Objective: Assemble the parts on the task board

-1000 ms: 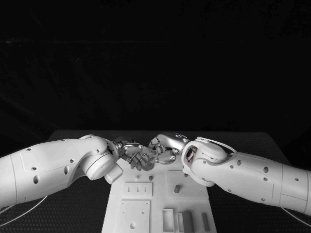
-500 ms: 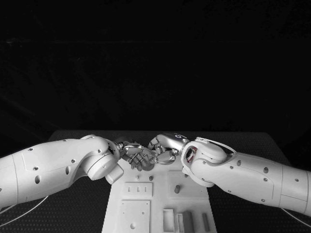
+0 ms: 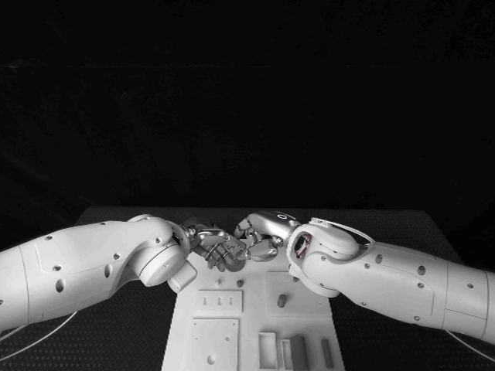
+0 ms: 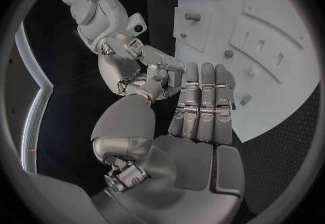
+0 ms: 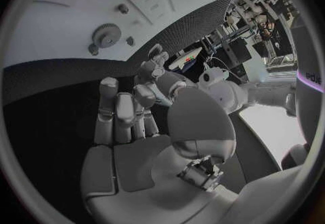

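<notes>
The white task board [image 3: 253,328] runs from the near edge toward the middle of the table. Both hands meet above its far end. My left hand [image 3: 217,249] holds its fingers [image 4: 203,102] straight and side by side over the board's end, with nothing seen in the palm. Its thumb [image 4: 138,110] reaches toward my right hand [image 4: 132,56]. My right hand [image 3: 264,232] has its fingers [image 5: 118,113] partly curled, its fingertips meeting the left thumb; whether a part sits between them is hidden. A gear-shaped part [image 5: 106,34] and small pegs [image 4: 193,17] stand on the board.
Raised blocks with slots [image 3: 220,301] and upright bars [image 3: 295,352] lie on the board's near half. Black matting [image 3: 131,325] covers the table on both sides of the board. Both forearms [image 3: 80,270] cross low over the board's far corners.
</notes>
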Tool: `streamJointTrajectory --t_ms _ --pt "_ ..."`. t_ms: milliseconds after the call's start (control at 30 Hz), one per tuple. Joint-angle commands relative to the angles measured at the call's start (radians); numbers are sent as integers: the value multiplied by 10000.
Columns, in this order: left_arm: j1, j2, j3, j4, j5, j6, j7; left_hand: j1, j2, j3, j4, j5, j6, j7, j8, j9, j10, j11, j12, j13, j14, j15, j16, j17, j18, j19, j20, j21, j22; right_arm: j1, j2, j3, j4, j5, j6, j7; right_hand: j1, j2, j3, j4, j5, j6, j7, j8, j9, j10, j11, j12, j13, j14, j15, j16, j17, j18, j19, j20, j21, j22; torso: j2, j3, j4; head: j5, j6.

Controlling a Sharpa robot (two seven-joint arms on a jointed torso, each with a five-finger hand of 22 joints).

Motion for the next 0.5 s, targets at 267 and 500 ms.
streamJointTrajectory --t_ms 267,500 --pt "22 -51 22 29 307 -166 163 414 99 763 86 -4 235 -64 56 60 217 -62 -27 163 140 -62 127 78 -46 158 -46 22 126 -9 28 -8 -15 -144 191 24 19 61 -2 86 0 284 -132 120 382 -4 -62 -68 17 -11 -75 10 0 125 12 -70 61 183 0 2 -2 -4 -11" --pt "21 -101 22 39 395 -152 151 455 114 980 101 -5 296 -95 84 89 264 -82 -23 233 167 -78 159 117 -59 178 -64 36 188 -9 27 -8 -39 -146 176 1 20 62 -4 86 0 286 -132 119 387 -2 -63 -71 17 -4 -76 10 7 125 12 -71 61 183 -5 1 -2 -12 -19"
